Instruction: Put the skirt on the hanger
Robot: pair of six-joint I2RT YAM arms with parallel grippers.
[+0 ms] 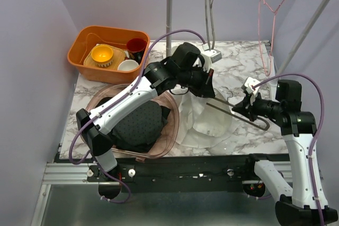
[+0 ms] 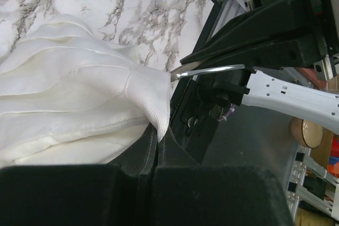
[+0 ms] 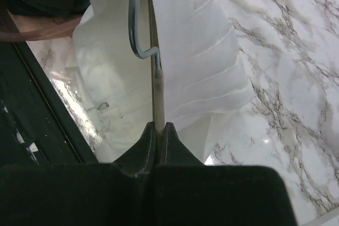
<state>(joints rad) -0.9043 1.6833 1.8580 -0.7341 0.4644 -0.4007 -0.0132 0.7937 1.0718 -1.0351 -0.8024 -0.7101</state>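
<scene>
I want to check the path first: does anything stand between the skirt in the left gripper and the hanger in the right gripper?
Nothing visible does. The left gripper is shut on a corner of the skirt, and the hanger, pinched in the right gripper, has its metal hook beside that corner.

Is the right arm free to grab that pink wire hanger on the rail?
Probably not yet: the right gripper is shut on a metal-hooked hanger, though the pink wire hanger hangs nearby, unobstructed.

orange bin (image 1: 79, 44) holds bowls (image 1: 102, 55); dark cloth (image 1: 139, 125) fills a clear tub (image 1: 176, 123).
</scene>
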